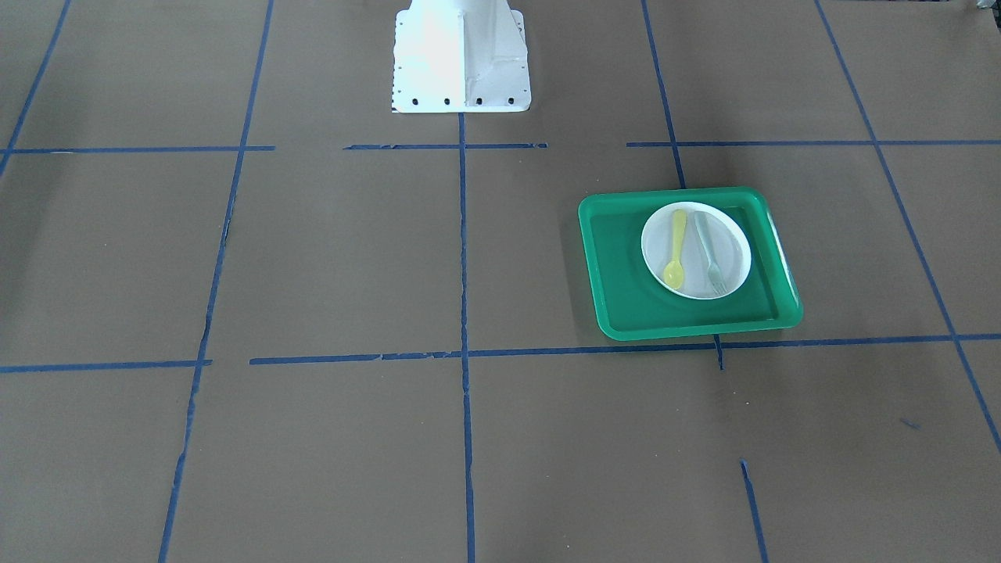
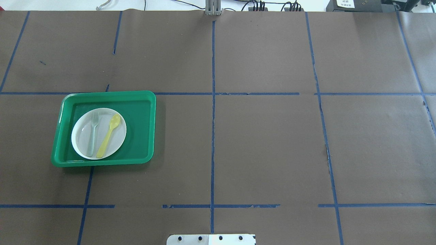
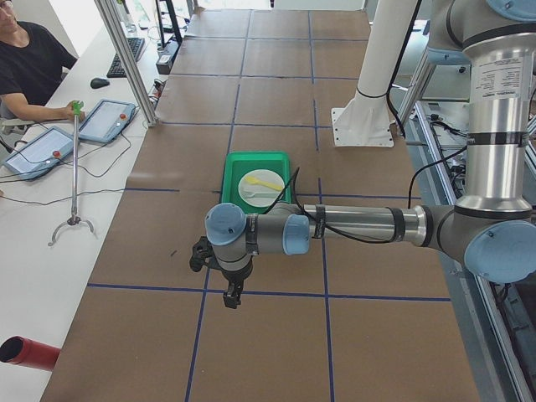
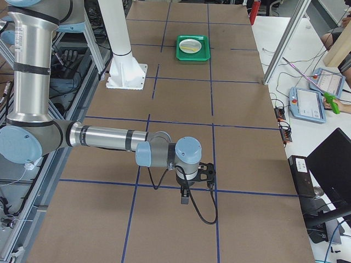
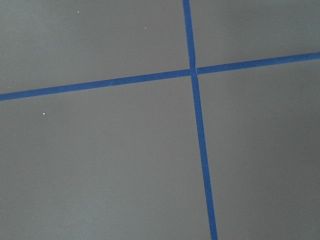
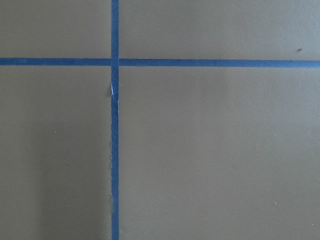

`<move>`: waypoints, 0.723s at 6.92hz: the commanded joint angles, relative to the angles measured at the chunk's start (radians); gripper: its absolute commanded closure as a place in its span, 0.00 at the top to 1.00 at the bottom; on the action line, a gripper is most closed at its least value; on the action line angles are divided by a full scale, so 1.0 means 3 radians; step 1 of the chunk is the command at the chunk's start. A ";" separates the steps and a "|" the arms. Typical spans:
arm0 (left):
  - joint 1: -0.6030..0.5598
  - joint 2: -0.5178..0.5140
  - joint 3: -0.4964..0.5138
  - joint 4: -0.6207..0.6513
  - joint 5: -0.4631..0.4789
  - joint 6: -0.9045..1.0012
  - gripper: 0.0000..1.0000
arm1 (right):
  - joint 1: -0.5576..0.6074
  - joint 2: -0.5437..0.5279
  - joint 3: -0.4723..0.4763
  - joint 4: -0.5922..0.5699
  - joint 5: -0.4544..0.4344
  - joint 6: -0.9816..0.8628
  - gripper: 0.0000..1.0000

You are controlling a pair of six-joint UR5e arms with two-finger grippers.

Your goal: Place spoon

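Observation:
The small yellow spoon (image 1: 676, 249) lies on a white plate (image 1: 735, 270), beside a pale grey-green fork (image 1: 708, 254). The plate sits in a green tray (image 1: 618, 266). In the overhead view the spoon (image 2: 109, 135) lies right of the fork (image 2: 92, 134) on the plate (image 2: 81, 136), in the tray (image 2: 139, 129) at the table's left. My left gripper (image 3: 230, 293) shows only in the exterior left view, hanging over bare table well short of the tray. My right gripper (image 4: 185, 197) shows only in the exterior right view, far from the tray (image 4: 192, 55). I cannot tell whether either is open or shut.
The brown table carries a grid of blue tape lines (image 2: 213, 136). The robot's white base plate (image 1: 460, 55) stands at the table's edge. Both wrist views show only table and tape. An operator (image 3: 29, 67) sits beside the table, with tablets (image 3: 105, 117) nearby.

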 commanded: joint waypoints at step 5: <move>0.0157 -0.0346 -0.0199 -0.0014 -0.0036 -0.0267 1.00 | 0.0000 0.0000 0.0000 0.0005 0.0000 0.0001 1.00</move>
